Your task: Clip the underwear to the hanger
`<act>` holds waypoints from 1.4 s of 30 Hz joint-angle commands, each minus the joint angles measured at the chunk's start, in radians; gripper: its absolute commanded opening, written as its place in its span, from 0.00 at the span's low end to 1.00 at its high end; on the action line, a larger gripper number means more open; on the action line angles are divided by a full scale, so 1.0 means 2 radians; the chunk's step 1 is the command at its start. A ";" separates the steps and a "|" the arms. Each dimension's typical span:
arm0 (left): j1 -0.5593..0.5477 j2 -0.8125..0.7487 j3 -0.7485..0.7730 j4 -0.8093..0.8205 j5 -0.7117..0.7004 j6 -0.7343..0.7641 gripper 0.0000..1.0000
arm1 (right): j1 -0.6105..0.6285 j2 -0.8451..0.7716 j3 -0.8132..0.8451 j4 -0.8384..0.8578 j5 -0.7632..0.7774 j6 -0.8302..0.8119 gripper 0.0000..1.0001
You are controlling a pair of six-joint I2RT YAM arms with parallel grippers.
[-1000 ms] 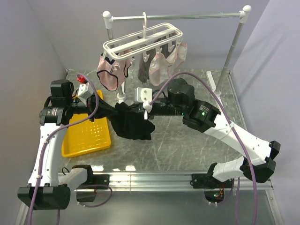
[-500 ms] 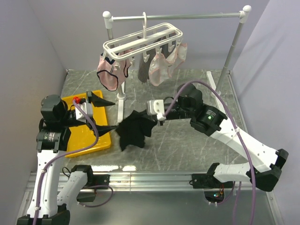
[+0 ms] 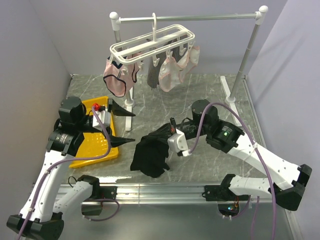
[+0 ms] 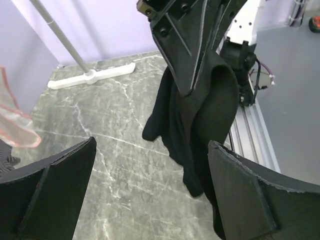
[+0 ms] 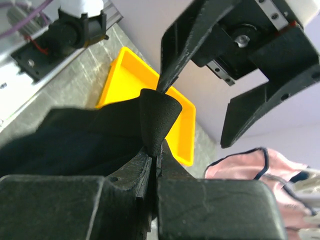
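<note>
- Standing wide open at the left of the table (image 3: 200, 100), the left gripper (image 3: 131, 127) holds nothing; its two black fingers (image 3: 120, 141) point to the right, toward the middle.
- Below and behind this gripper lies a yellow tray (image 3: 90, 150), near the left edge of the table.
- Just to the right of the open fingers is the black underwear (image 3: 150, 157), in the middle of the table and toward the near edge. It is not between the left fingers; the left wrist view shows it hanging a little beyond them.
- The underwear hangs down in folds from the right gripper. Whether its lower end touches the table, I cannot tell.
- The right gripper (image 5: 154, 159) is fully closed on a small fold at the top of the underwear, and this fold stands up above the fingertips.
- At the back, high above the table, the white hanger (image 3: 152, 42) hangs by its hook from a grey rail (image 3: 200, 18). Pink briefs (image 3: 117, 77) and a striped cloth (image 3: 152, 72) hang from its clips.
- The black underwear is well apart from the hanger and is not clipped to it.
</note>
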 commanded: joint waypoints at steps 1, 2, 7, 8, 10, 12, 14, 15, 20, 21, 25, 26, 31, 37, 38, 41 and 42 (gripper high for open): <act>-0.006 -0.002 0.028 -0.083 0.002 0.085 0.99 | 0.000 -0.022 -0.006 0.019 -0.032 -0.106 0.00; -0.006 0.001 0.034 -0.106 0.006 0.099 0.99 | 0.000 -0.024 -0.008 0.016 -0.033 -0.115 0.00; -0.006 0.005 0.046 -0.158 0.027 0.117 0.90 | 0.000 -0.034 -0.017 0.008 -0.040 -0.179 0.00; -0.006 0.004 0.045 -0.162 0.027 0.120 0.88 | 0.000 -0.036 -0.025 0.010 -0.040 -0.188 0.00; -0.006 -0.003 0.040 -0.162 0.026 0.120 0.90 | 0.000 -0.041 -0.035 0.014 -0.037 -0.216 0.00; -0.006 -0.009 0.028 -0.135 0.030 0.078 0.97 | 0.001 -0.036 -0.027 0.005 -0.030 -0.214 0.00; -0.006 -0.025 -0.003 -0.043 0.028 0.012 0.99 | 0.004 -0.019 0.006 -0.004 -0.018 -0.171 0.00; -0.012 -0.034 -0.017 -0.009 0.018 -0.052 0.99 | 0.005 -0.015 0.016 -0.015 -0.011 -0.161 0.00; -0.040 -0.070 -0.069 0.097 -0.022 -0.127 0.99 | 0.008 -0.012 0.023 0.019 0.005 -0.091 0.00; -0.052 -0.064 -0.066 0.066 -0.022 -0.109 0.99 | 0.011 -0.010 0.026 0.011 0.009 -0.083 0.00; -0.081 -0.051 -0.071 0.096 -0.063 -0.117 0.99 | 0.012 -0.005 0.047 0.011 0.012 -0.046 0.00; -0.082 -0.054 -0.083 0.117 -0.080 -0.130 0.99 | 0.012 -0.004 0.050 0.008 0.010 -0.041 0.00; -0.091 -0.029 -0.080 0.147 -0.091 -0.153 0.90 | 0.012 -0.017 0.050 0.003 -0.020 -0.032 0.00; -0.095 -0.015 -0.087 0.223 -0.031 -0.231 0.64 | 0.016 -0.032 0.032 -0.009 -0.033 -0.058 0.00; -0.104 -0.012 -0.087 0.225 -0.022 -0.235 0.63 | 0.017 -0.032 0.031 -0.006 -0.033 -0.057 0.00; -0.124 -0.002 -0.079 0.198 -0.022 -0.213 0.67 | 0.017 -0.028 0.032 0.009 -0.037 -0.050 0.00; -0.131 -0.001 -0.079 0.198 -0.023 -0.213 0.66 | 0.018 -0.028 0.033 0.012 -0.041 -0.048 0.00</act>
